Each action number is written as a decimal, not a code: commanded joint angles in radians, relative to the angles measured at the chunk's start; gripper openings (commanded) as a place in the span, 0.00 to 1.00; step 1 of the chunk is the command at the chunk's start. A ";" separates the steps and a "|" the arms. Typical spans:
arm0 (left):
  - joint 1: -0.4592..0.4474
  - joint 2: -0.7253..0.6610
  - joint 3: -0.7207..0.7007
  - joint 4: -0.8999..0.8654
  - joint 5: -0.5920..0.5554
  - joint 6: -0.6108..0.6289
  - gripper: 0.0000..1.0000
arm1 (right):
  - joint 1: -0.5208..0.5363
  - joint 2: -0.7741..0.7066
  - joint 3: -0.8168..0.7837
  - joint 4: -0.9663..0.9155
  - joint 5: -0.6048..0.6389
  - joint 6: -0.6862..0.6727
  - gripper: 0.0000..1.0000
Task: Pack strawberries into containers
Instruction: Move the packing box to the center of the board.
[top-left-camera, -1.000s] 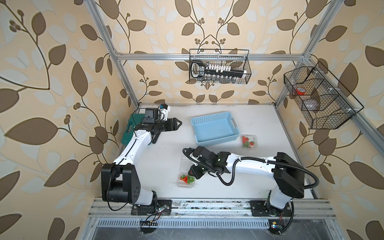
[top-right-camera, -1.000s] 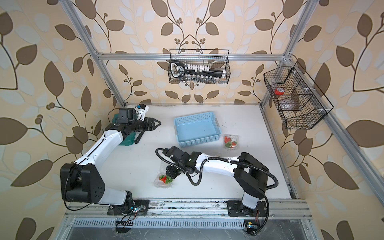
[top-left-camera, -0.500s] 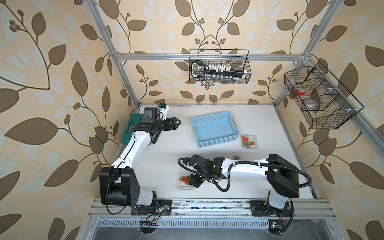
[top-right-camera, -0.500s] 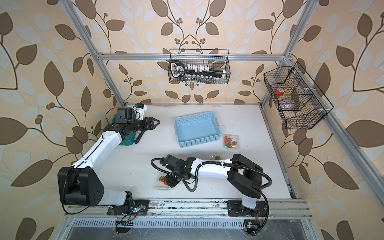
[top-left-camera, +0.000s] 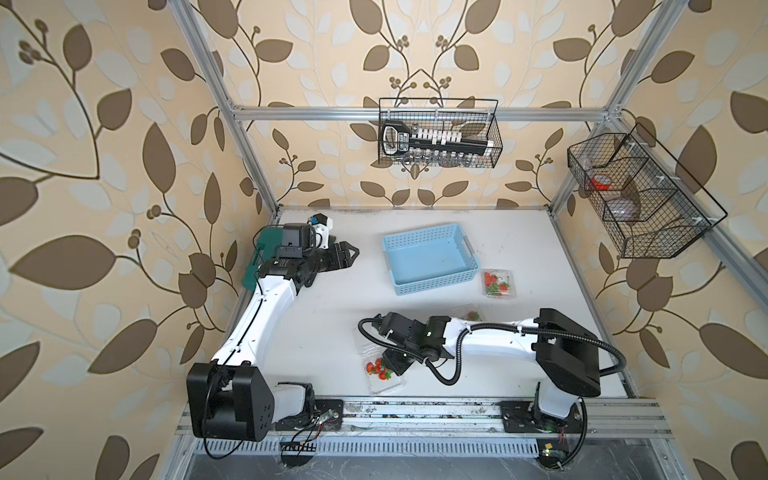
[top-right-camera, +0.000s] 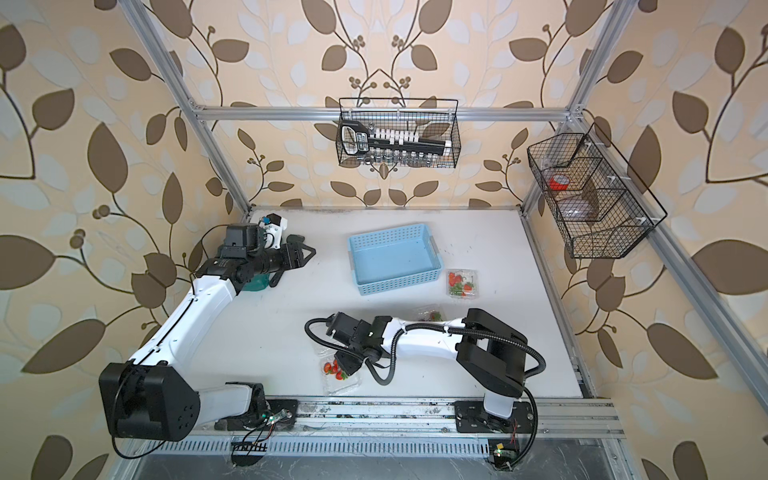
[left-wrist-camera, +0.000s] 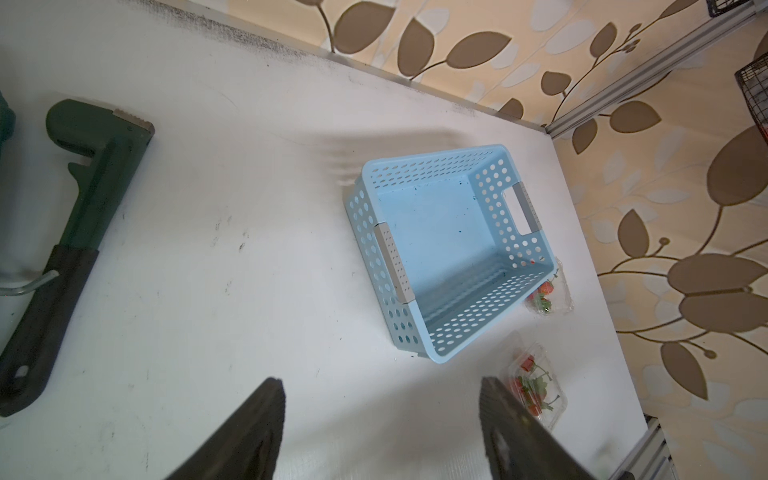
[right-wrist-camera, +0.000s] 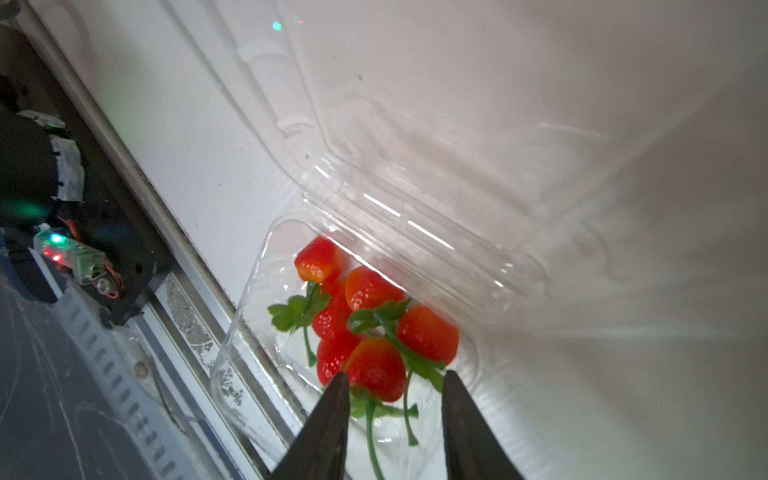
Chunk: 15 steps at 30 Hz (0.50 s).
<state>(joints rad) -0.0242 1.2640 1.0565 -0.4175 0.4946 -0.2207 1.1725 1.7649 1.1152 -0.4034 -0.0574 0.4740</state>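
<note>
An open clear container (top-left-camera: 388, 384) lies near the table's front edge with several red strawberries (top-left-camera: 375, 368) in it. My right gripper (top-left-camera: 395, 360) hovers just over it. In the right wrist view its fingers (right-wrist-camera: 332, 415) stand apart, open (right-wrist-camera: 392, 376), with one strawberry (right-wrist-camera: 376, 368) lying at their tips among the others. A closed container (top-left-camera: 498, 284) of strawberries sits right of the blue basket. Another container (top-left-camera: 470, 314) is partly hidden behind my right arm. My left gripper (top-left-camera: 347, 253) hangs open and empty (left-wrist-camera: 382, 384) at the far left.
A light blue perforated basket (top-left-camera: 430, 257) stands at the back middle, with nothing in it (left-wrist-camera: 449, 249). A dark green tool case (top-left-camera: 266, 257) lies under my left arm, and a green wrench (left-wrist-camera: 83, 187) lies beside it. Black wire baskets (top-left-camera: 438, 133) hang on the walls.
My right gripper has come down toward the near container and its jaws have parted around a strawberry. The left arm has barely moved.
</note>
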 joint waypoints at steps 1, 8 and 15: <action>0.011 -0.044 -0.032 -0.017 0.028 -0.027 0.75 | 0.006 -0.069 -0.031 -0.031 0.058 0.030 0.37; 0.009 -0.074 -0.089 -0.015 0.045 -0.046 0.75 | -0.015 -0.187 -0.100 -0.051 0.067 0.091 0.38; 0.010 -0.074 -0.117 -0.043 0.028 -0.042 0.75 | 0.016 -0.223 -0.170 -0.060 -0.018 0.148 0.35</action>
<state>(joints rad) -0.0242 1.2114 0.9451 -0.4538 0.5095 -0.2611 1.1725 1.5570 0.9821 -0.4324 -0.0376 0.5770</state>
